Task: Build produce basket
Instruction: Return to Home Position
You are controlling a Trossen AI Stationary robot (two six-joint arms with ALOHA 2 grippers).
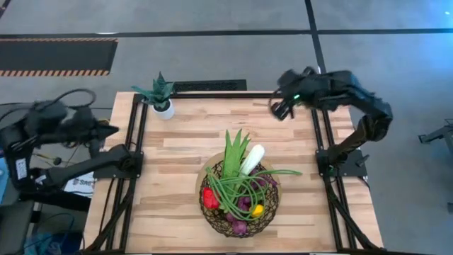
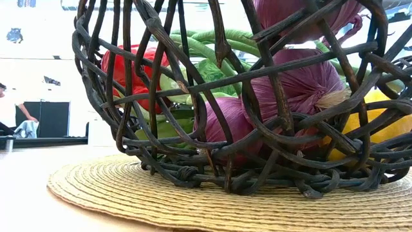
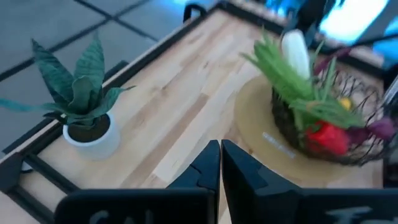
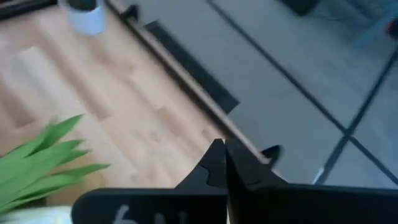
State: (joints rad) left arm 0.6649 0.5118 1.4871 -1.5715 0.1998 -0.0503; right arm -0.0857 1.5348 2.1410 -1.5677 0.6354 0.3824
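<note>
The dark woven wire basket (image 1: 238, 212) stands on a round straw mat (image 2: 193, 200) near the table's near edge. It holds a red pepper (image 1: 210, 197), purple onions (image 2: 290, 87), a yellow lemon (image 1: 257, 210), looped green beans (image 1: 244, 185), a white-green leek (image 1: 251, 159) and a green leafy stalk (image 1: 234, 150) that stick up out of the rim. My left gripper (image 3: 220, 162) is shut, off the table's left edge, touching nothing. My right gripper (image 4: 224, 163) is shut above the table's far right corner, also touching nothing.
A small spiky plant in a white pot (image 1: 161, 97) stands at the table's far left corner. Black frame rails (image 1: 134, 149) run along the left, right and far edges. Bare wood (image 1: 198, 134) lies between the plant and the basket.
</note>
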